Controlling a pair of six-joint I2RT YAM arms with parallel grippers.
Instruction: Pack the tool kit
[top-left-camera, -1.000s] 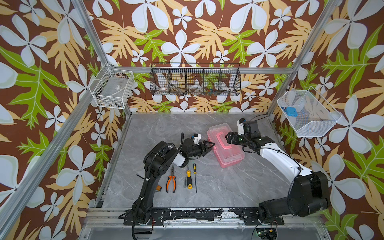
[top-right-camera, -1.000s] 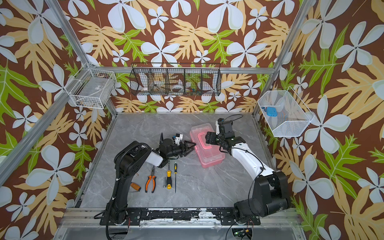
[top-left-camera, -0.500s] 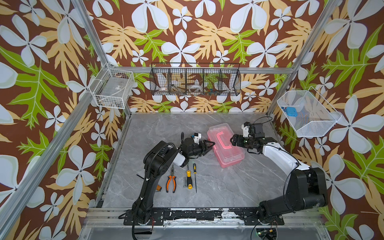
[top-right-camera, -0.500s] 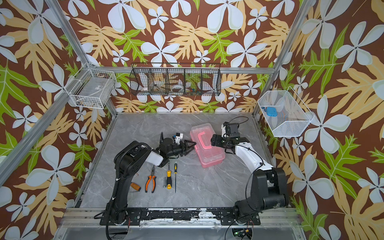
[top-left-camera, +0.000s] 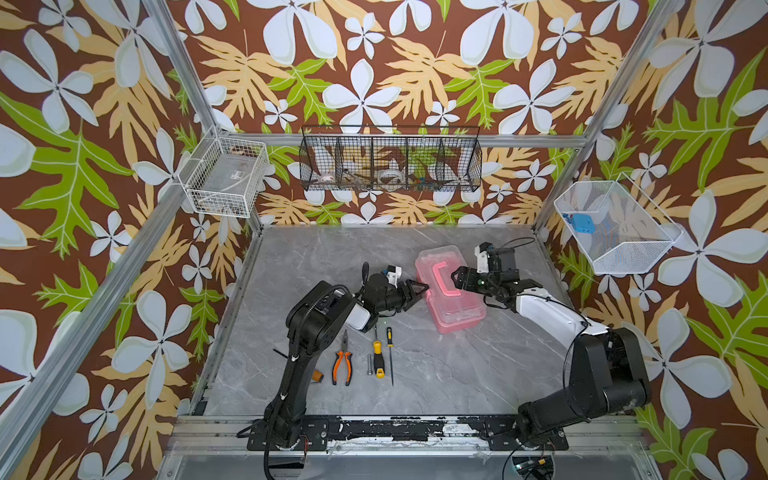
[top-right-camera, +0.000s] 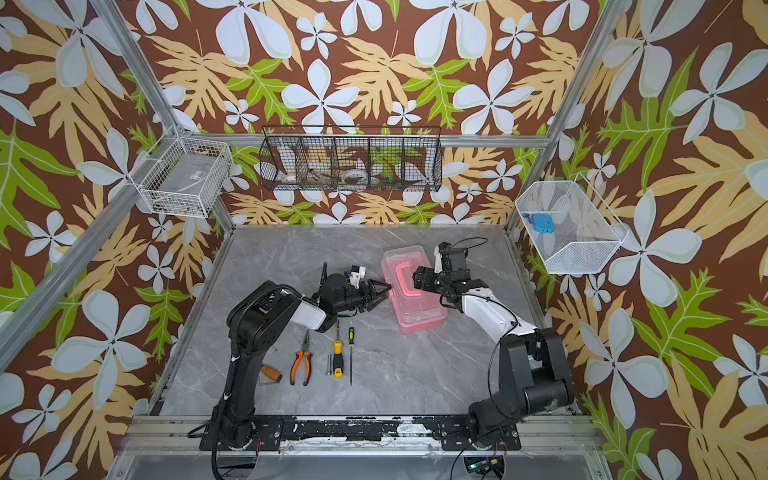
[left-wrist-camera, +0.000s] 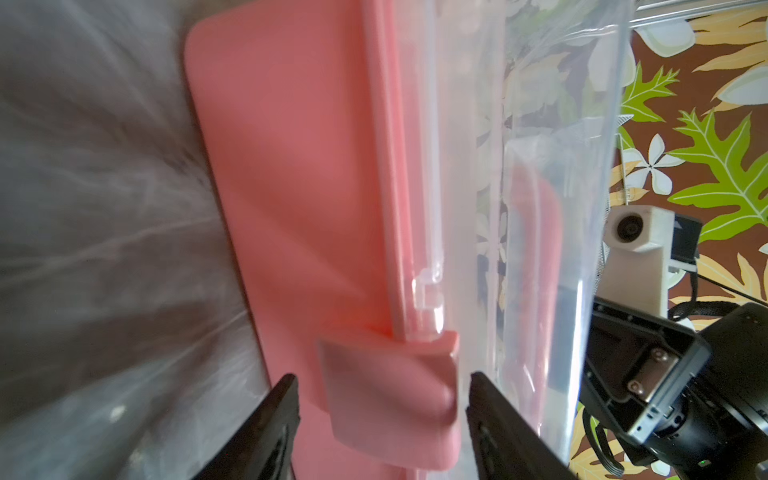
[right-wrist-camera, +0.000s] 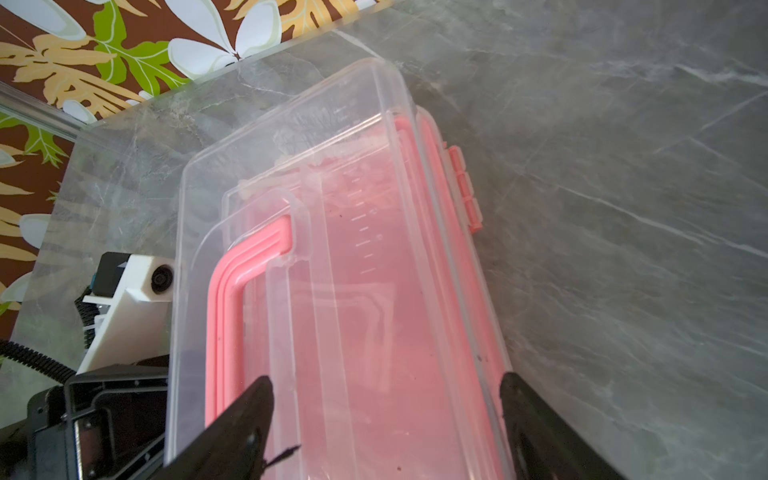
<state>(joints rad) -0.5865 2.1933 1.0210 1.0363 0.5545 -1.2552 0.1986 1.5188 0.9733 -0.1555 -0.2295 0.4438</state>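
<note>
The rectangular pink plastic case (top-left-camera: 457, 311) has its pink side latch (left-wrist-camera: 390, 415) between the part-open jaws of my left gripper (left-wrist-camera: 382, 376), untouched. My right gripper (right-wrist-camera: 384, 378) spreads its jaws wide over the clear lid (right-wrist-camera: 291, 137), empty.

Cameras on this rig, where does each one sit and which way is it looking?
Top views: high behind the robot, looking down on the left arm, right arm, pink case and table.
Left wrist: beside the case, facing its latch, framed by the open left gripper.
Right wrist: above the clear lid, looking along it past the open right gripper.
Shared: both wrist views show the pink handle.
</note>
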